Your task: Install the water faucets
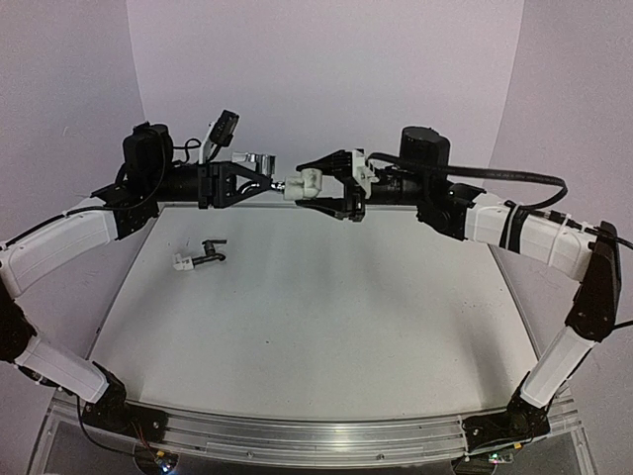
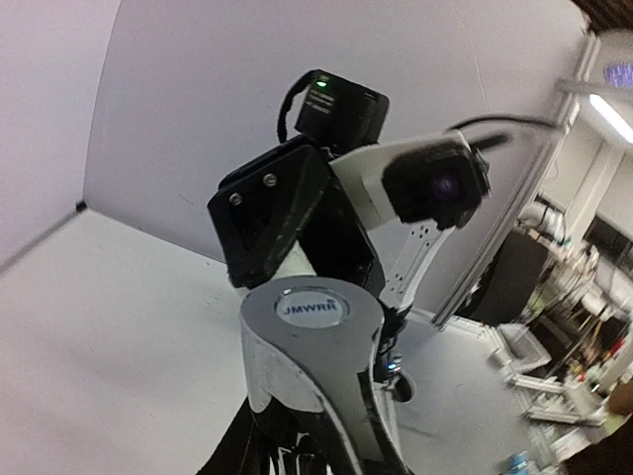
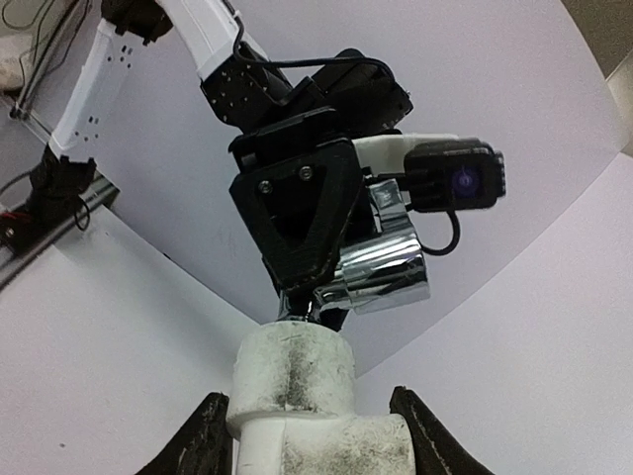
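My left gripper is shut on the shiny silver water faucet, held in the air above the table's far edge. In the left wrist view its lever handle fills the lower middle. A white plastic fitting sits on the faucet's end, and my right gripper is shut on it from the right. In the right wrist view the black fingers flank the fitting, with the silver faucet just beyond it. The dark water faucet lies on the table at the left.
A small white fitting lies at the dark faucet's left end. The white table ends in a metal rail at the near edge. Grey backdrop walls rise behind the arms.
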